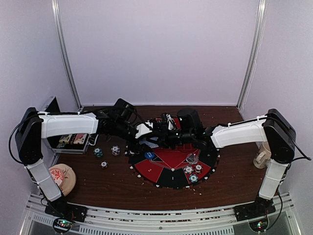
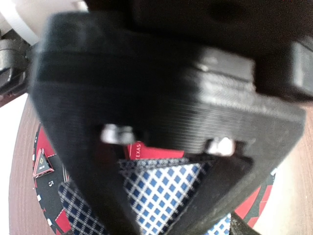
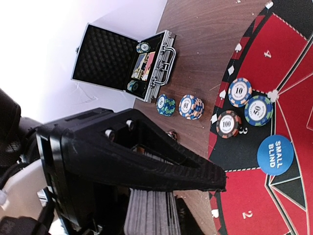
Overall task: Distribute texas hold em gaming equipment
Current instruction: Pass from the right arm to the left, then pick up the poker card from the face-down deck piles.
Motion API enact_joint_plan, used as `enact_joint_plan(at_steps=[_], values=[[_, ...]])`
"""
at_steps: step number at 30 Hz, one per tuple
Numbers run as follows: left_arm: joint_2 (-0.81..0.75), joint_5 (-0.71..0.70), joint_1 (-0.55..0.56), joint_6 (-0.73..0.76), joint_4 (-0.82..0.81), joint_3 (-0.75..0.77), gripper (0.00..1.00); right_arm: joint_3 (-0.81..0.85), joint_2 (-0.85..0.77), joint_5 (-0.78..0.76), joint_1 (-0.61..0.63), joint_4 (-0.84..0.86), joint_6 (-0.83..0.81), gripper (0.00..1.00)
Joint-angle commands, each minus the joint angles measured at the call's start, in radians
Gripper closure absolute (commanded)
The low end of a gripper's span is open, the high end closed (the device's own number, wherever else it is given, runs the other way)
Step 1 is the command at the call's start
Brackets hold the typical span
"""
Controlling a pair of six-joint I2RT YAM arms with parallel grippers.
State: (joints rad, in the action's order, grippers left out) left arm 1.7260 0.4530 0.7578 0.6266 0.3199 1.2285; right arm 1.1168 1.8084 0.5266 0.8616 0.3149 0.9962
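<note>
Nearest the arm bases, 3 poker chips (image 1: 193,178) sit close together on the right side of the mat (image 1: 161,169). The blue disc (image 1: 149,155) lies further in, left of centre.

Beyond it the 2 grippers meet over the mat. The right gripper (image 1: 166,134) looks clamped on the playing cards (image 3: 151,215) — the deck shows edge-on directly under its finger. The left gripper (image 1: 149,135) has its jaws apart with a checked card back filling the gap; I cannot tell whether they press on it.

Off the mat to the left, more chips stand on the table (image 1: 122,183), with the open case (image 1: 73,139) behind them.

The cards are likely light, thin, bendy and slick against each other, so 2 could slide off together. The safest hold is probably a flat pinch across the faces near 1 edge of the top card — firm enough to grip, not enough to crease it. The chips look stiff and heavier, best pinched across the rim.
</note>
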Motion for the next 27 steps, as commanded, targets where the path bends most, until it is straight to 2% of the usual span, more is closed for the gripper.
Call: enact_joint_plan(at_steps=[1, 3, 7, 18, 27], values=[[-0.024, -0.025, -0.006, -0.009, -0.005, -0.036, 0.53, -0.003, -0.028, 0.013, -0.008, 0.030, -0.012, 0.72], [-0.026, -0.064, -0.008, -0.032, -0.014, -0.054, 0.58, -0.007, -0.026, 0.011, -0.013, 0.012, -0.028, 0.65], [-0.029, -0.102, -0.009, -0.049, -0.012, -0.090, 0.58, -0.014, -0.005, 0.028, -0.018, 0.015, -0.039, 0.59], [-0.011, -0.163, -0.009, -0.084, 0.028, -0.100, 0.58, -0.019, 0.095, 0.100, -0.008, 0.140, 0.003, 0.55], [-0.013, -0.136, -0.009, -0.090, 0.030, -0.109, 0.57, 0.023, 0.159, 0.089, 0.016, 0.140, -0.007, 0.56]])
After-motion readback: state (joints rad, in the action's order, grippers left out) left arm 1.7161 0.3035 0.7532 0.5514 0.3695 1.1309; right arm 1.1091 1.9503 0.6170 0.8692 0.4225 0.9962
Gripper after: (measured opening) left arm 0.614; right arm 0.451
